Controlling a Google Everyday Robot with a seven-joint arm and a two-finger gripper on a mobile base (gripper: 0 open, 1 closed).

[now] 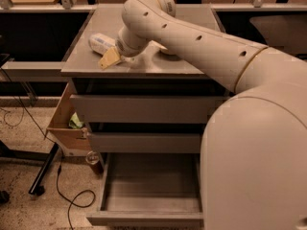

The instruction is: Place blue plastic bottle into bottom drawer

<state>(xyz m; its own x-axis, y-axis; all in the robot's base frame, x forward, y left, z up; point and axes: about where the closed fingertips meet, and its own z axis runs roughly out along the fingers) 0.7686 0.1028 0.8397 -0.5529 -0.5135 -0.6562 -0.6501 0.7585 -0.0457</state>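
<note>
The blue plastic bottle (101,42), clear with a pale label, lies on its side on the grey cabinet top (144,66), toward the left. My gripper (111,57) sits low over the top, right against the bottle's near right side, with a tan pad showing. Whether it holds the bottle I cannot tell. The bottom drawer (149,217) is pulled out wide below, and its grey interior shows nothing inside. The two shallower drawers above it (144,108) are nearly closed.
My arm crosses the cabinet top from the right and hides most of the cream bowl (166,51). An open cardboard box (64,126) stands left of the cabinet. A small bottle (92,160), cables and a black stand leg (43,171) lie on the floor at left.
</note>
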